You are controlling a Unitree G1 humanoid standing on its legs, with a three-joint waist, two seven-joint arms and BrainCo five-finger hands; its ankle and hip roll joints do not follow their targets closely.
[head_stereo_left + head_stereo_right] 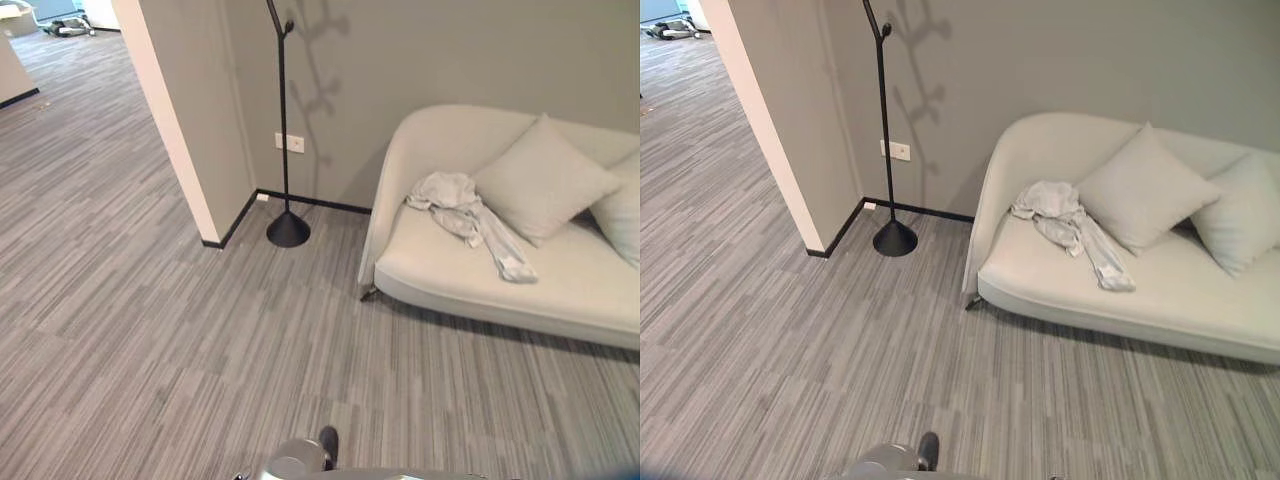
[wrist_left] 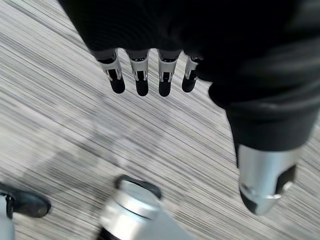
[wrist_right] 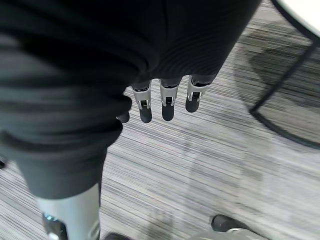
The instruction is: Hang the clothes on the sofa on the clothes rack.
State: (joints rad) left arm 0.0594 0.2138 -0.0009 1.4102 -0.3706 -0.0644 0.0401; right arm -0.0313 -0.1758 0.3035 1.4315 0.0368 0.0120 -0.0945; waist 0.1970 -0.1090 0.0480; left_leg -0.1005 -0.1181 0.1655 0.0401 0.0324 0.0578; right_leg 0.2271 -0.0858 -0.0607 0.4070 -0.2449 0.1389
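**Two empty hands, one garment waiting across the room**

Nothing is picked up yet, folks. A pale grey garment [image 1: 468, 218] lies crumpled on the cream sofa [image 1: 470, 285], bunched near the left armrest with one long tail trailing right and toward the near edge of the seat, so its long axis runs diagonally across the cushion. Two pillows [image 1: 541, 178] sit just to its right, one touching it.

Off to the left stands the black clothes rack [image 1: 284, 130], a thin pole on a round base against the far wall, well apart from the sofa's left end.

Now the hands. The left hand [image 2: 150, 75] hangs over bare carpet [image 1: 150, 330], fingers straight and relaxed, thumb apart, holding nothing and touching nothing. The right hand [image 3: 165, 102] does the same, fingers loosely extended above the floor, with a dark wire-framed leg [image 3: 285, 85] off to its side.

The garment lies far and to the right of both hands, so the right hand looks the nearer one, though my read is that the robot must walk in closer first.
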